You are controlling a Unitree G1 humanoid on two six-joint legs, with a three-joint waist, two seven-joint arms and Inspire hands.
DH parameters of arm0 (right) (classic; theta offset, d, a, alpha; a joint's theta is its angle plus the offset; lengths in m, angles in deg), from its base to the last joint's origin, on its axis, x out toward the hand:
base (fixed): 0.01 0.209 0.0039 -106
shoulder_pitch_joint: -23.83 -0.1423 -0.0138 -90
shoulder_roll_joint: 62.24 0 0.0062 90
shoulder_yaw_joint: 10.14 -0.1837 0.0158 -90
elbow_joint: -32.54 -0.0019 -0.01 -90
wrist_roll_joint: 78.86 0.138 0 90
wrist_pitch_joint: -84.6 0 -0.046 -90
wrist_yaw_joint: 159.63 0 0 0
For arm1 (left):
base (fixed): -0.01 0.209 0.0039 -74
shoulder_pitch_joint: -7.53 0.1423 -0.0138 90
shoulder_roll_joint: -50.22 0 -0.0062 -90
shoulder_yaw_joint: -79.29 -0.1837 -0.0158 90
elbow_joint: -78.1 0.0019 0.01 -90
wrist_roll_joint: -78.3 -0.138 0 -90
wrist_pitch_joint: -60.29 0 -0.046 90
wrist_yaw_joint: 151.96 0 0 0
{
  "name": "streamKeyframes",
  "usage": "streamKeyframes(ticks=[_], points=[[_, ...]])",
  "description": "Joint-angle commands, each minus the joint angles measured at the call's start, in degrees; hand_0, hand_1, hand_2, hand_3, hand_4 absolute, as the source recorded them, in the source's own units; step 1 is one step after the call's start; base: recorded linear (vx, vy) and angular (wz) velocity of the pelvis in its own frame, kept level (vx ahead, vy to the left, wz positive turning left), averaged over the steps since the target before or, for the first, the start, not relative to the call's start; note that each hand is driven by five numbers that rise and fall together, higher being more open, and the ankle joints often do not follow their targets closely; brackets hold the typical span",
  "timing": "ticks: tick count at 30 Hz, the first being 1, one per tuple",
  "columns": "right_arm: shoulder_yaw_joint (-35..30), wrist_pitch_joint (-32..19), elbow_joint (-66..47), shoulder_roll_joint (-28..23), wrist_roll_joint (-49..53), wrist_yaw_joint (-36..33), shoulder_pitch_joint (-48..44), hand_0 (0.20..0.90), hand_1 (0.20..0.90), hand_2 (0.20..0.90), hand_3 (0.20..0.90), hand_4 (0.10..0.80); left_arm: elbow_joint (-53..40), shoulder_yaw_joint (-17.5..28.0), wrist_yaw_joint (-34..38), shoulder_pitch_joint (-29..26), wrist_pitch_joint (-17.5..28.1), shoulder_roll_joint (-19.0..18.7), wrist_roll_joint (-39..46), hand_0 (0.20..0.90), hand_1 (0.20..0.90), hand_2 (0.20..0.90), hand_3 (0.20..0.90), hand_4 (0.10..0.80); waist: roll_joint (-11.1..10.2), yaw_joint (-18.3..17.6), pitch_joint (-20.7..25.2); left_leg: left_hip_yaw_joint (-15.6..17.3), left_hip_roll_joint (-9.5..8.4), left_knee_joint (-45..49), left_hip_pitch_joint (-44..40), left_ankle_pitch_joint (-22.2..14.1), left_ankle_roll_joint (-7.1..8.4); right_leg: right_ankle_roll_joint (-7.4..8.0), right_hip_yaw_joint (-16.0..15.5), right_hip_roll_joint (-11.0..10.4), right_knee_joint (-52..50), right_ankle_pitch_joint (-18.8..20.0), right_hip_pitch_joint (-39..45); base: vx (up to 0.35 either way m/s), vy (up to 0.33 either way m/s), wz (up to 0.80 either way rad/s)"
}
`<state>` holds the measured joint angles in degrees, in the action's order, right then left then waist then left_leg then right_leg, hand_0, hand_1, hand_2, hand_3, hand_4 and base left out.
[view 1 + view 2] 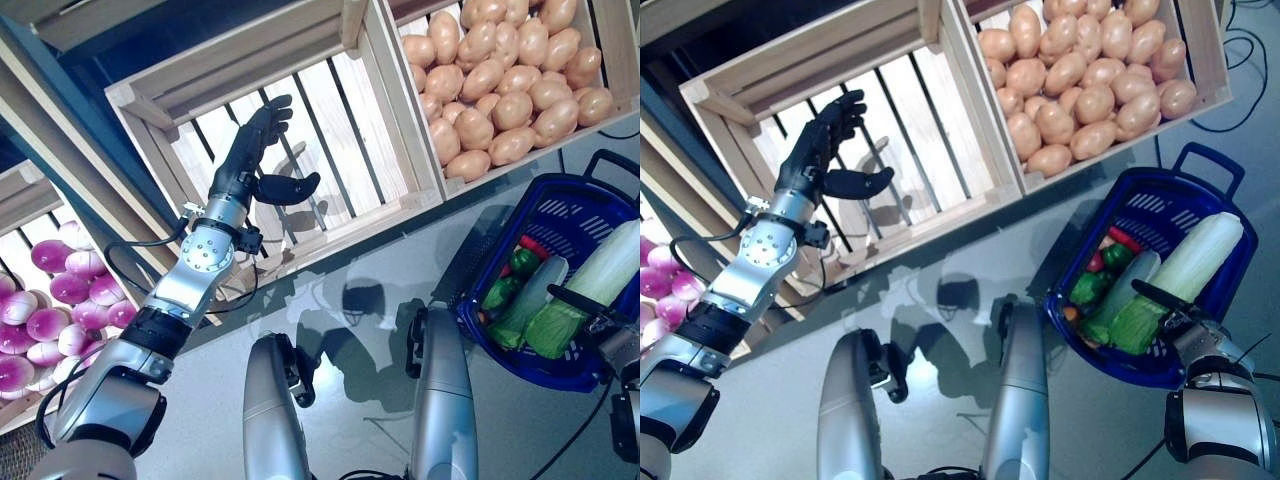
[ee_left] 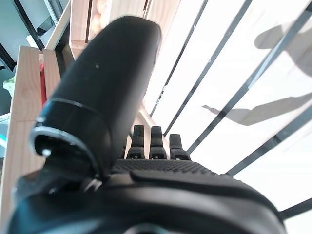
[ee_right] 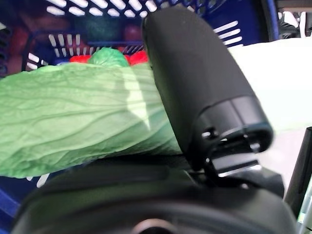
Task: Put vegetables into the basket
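The right hand (image 1: 1185, 318) is gripping a napa cabbage (image 1: 1185, 268), thumb curled across its leafy green end, and the cabbage is lying across the blue basket (image 1: 1200, 190) over another napa cabbage and peppers (image 1: 1107, 262). The left hand (image 1: 823, 150) is hovering with relaxed fingers, holding nothing, above an empty slatted crate (image 1: 930, 120), beside the potato crate (image 1: 1202, 60). Purple turnips (image 1: 60, 300) are sitting at far left.

Slatted crate (image 1: 300, 130) sits in the middle — potato crate (image 1: 500, 80) on its right, turnips (image 1: 50, 320) far left, basket (image 1: 560, 230) near right.
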<state>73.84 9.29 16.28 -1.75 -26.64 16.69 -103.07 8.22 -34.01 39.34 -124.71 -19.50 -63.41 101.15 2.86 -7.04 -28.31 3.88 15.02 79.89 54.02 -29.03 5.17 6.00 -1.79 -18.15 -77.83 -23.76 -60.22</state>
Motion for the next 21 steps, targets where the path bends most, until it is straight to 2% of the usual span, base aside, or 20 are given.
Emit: streamKeyframes(ticks=[1, 13, 21], points=[[0.11, -4.17, 2.00, -4.66, 0.58, 0.61, -0.11, 0.900, 0.900, 0.900, 0.900, 0.800, -5.01, 2.49, 0.91, -6.41, 4.90, -2.06, 1.53, 0.900, 0.900, 0.900, 0.900, 0.800, 0.14, 0.29, 4.18, 2.73, -1.99, 1.31, 0.52, -2.09, -1.02, -2.39, -3.60, -0.08, 0.39, -0.07, 4.82, -0.005, -0.025, 0.05], [-0.07, -2.83, 3.07, -3.66, 0.55, 1.80, 1.00, 0.900, 0.900, 0.900, 0.900, 0.800, -4.83, 2.24, 0.78, -6.23, 5.20, -2.62, 2.32, 0.900, 0.900, 0.900, 0.900, 0.800, -1.58, 1.61, 6.04, 1.64, -1.47, -0.46, -0.62, -1.55, -0.84, -1.81, -4.18, 0.46, 3.04, 0.95, 6.70, 0.013, -0.014, 0.01], [-0.65, -2.10, 2.32, -2.75, -0.31, 0.19, 1.61, 0.900, 0.900, 0.900, 0.900, 0.800, -3.46, 3.18, -0.48, -4.43, 5.43, -2.30, 3.40, 0.900, 0.900, 0.900, 0.900, 0.800, -2.59, 2.13, 7.81, 1.54, -0.80, -4.00, -3.28, -0.17, -0.78, -1.51, -4.23, 1.03, 6.56, 1.80, 9.46, 0.045, 0.009, 0.00]])
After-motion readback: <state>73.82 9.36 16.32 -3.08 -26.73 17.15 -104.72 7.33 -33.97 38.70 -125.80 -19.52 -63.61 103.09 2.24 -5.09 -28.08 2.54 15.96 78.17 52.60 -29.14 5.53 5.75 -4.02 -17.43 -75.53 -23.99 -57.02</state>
